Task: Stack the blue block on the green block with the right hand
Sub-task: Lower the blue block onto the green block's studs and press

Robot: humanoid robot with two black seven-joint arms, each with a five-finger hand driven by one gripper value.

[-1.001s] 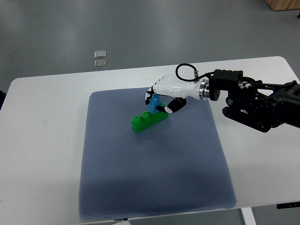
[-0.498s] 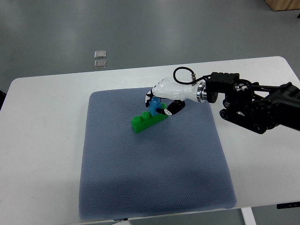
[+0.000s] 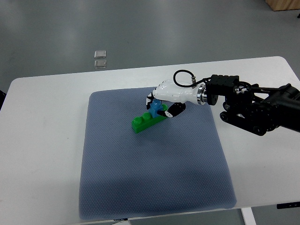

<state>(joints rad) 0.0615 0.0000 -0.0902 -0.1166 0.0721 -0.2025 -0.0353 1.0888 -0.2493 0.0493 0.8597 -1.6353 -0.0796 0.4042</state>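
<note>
Green block lying near the upper middle of the grey mat, blue block sitting just right of its middle — right hand curled around the blue block, arm reaching in beyond the mat's right edge, white table under the mat.

From my feed I look steeply down on a white counter with rounded corners, part of it covered by a grey-blue textured mat. Beyond it lies a smooth grey floor, evenly lit, with two small pale square plates set in it. A wooden corner shows at the top right.
</note>
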